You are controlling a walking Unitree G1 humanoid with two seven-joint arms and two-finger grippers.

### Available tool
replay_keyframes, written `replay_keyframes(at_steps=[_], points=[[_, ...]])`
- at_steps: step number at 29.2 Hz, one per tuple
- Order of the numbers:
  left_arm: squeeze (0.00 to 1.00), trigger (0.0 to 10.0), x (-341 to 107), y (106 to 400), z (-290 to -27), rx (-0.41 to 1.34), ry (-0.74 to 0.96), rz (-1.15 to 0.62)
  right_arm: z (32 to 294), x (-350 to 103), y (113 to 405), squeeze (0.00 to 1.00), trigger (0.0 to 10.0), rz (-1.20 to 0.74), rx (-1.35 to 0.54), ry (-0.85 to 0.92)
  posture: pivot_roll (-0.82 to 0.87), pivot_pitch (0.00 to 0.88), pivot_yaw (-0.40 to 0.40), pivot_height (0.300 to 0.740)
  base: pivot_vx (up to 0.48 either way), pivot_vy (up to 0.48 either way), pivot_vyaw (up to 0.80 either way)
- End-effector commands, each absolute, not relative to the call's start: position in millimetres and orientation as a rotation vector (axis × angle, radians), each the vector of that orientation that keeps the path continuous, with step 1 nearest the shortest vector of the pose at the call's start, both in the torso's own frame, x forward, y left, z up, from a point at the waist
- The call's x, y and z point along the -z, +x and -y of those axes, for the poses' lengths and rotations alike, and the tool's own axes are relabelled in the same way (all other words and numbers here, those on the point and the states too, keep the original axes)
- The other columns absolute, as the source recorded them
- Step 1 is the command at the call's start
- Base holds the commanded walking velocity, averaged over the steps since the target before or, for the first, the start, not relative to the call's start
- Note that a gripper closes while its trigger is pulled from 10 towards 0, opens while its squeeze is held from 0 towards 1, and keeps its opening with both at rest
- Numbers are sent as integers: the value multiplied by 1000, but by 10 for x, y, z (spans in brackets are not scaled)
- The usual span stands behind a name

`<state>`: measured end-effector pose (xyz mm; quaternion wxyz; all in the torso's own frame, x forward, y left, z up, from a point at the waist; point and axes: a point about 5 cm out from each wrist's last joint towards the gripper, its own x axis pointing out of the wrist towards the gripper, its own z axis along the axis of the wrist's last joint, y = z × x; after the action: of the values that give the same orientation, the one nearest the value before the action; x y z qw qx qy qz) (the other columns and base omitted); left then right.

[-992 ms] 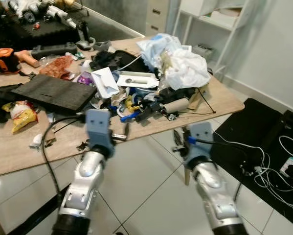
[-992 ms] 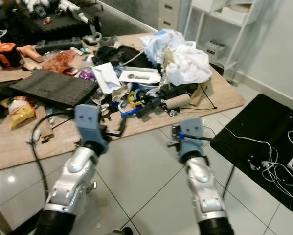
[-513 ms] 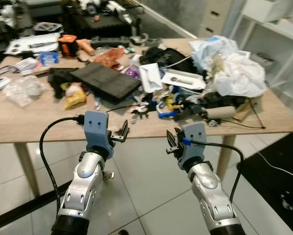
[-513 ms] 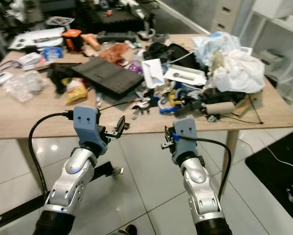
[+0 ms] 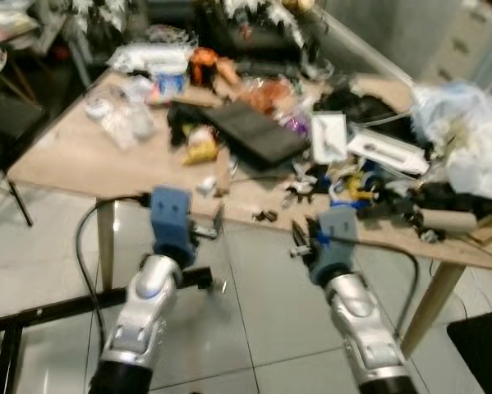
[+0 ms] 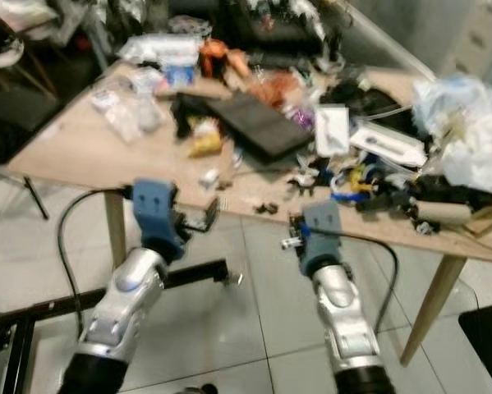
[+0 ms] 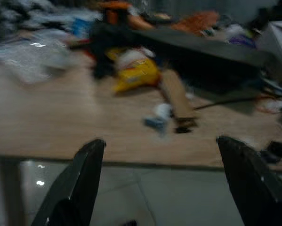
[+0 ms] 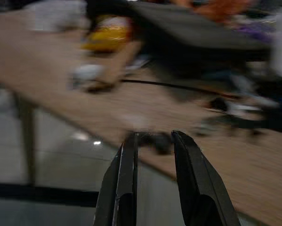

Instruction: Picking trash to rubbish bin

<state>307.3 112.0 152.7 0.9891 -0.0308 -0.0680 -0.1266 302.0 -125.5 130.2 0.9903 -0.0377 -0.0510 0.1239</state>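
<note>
A long light-wood table point(image 5: 73, 160) on slim legs stands on pale glossy floor tiles point(image 5: 254, 328). On it: a flat dark slab point(image 5: 254, 134) at centre, a yellow snack packet point(image 5: 200, 149) at its nine o'clock, crumpled white plastic bags point(image 5: 467, 131) at three o'clock, clear wrappers point(image 5: 126, 115) far left.

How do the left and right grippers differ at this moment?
The left gripper has its fingers spread wide; the right gripper has its fingers close together with a narrow gap. The left gripper faces the yellow snack packet; the right faces small dark bits at the table's edge. Both hold nothing, hovering just short of the table edge.
</note>
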Motion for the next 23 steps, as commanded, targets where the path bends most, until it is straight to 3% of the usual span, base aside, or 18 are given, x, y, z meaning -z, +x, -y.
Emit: replay_keyframes(at_steps=[1,3,10,23], points=[[0,10000,-1481,3049,-1115,256,-62,117,1296,-1232,2993,0,10000,75,-236,-73,-32,117,1,740,0,0,800],[0,10000,-1478,3048,-1117,256,-61,114,1299,-1236,2991,0,10000,80,-232,-76,-32,120,1,740,0,0,800],[0,10000,-1450,3045,-1090,270,-61,95,1350,-1248,2983,0,10000,85,-204,-2,-34,126,2,740,0,0,0],[0,10000,-1447,3037,-1091,277,-54,91,1375,-1222,2968,0,10000,69,-187,44,-35,131,8,740,0,0,-800]])
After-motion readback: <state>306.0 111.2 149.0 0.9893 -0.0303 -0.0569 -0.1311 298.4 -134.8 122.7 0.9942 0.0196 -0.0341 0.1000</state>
